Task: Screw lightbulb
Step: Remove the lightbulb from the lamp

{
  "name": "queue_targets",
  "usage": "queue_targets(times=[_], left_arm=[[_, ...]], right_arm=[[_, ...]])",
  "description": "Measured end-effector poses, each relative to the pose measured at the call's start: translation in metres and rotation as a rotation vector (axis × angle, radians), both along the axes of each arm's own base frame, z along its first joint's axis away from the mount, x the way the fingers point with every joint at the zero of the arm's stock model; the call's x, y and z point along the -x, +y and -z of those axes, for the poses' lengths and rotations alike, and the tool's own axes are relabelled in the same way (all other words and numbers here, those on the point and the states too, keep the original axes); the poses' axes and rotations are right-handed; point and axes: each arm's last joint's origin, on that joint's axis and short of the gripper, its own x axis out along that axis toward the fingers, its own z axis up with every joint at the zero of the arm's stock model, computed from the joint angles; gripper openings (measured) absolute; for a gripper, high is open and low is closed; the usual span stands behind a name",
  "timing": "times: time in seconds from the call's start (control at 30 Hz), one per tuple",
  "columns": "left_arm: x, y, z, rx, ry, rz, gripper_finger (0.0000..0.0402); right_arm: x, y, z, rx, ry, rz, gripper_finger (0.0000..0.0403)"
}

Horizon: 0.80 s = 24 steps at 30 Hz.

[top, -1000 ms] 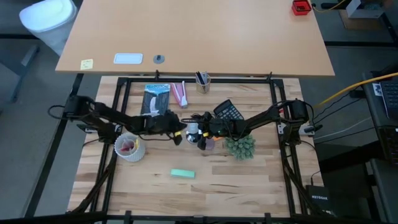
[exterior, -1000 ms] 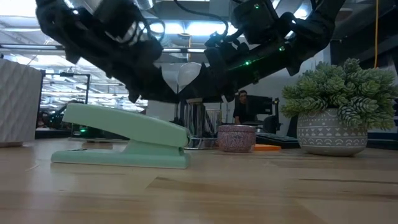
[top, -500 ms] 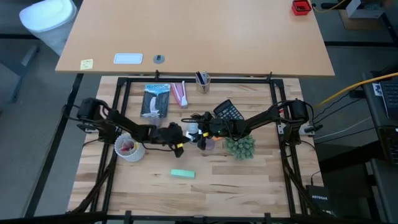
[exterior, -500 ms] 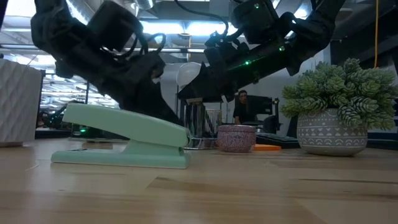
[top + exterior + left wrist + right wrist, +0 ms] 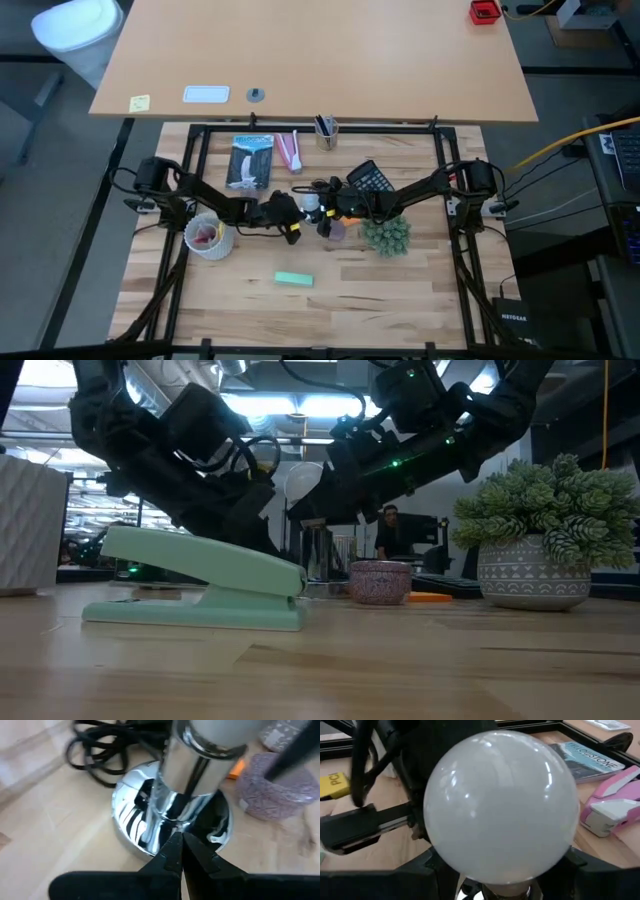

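worktop [image 5: 400, 290]: wooden, both arms meet mid-surface | right gripper [image 5: 322, 203]: fingers pinching the lightbulb [image 5: 501, 807] above the chrome lamp stand [image 5: 172, 815] | left gripper [image 5: 180, 845]: fingers pressed together, tips touching the stand's post

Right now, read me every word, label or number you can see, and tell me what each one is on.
"YELLOWSTONE", as best it reads, slanted: on the booklet lying beyond the lightbulb.
"PC", cut off at the picture's edge: on the yellow tag.
Sticky note: too small to read.
Calculator keys: too small to read.
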Motion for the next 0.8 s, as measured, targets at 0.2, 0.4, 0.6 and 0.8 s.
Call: queue_targets(times=[0.2,0.4,0.6,0.8], left_arm=[[0.003,0.010,0.003,-0.039,0.058,-0.021,0.0000],[0.005,0.023,0.004,-0.138,0.086,-0.091,0.0000],[0.004,0.036,0.001,-0.208,0.075,-0.118,0.0000],[0.004,0.040,-0.001,-0.222,0.060,-0.149,0.0000]], right_arm=[[0.000,0.000,0.000,0.013,0.002,-0.006,0.0214],[0.000,0.000,0.000,0.020,0.004,-0.013,0.0214],[0.000,0.001,0.000,0.026,0.001,-0.002,0.0214],[-0.001,0.000,-0.005,0.047,-0.051,0.047,0.0214]])
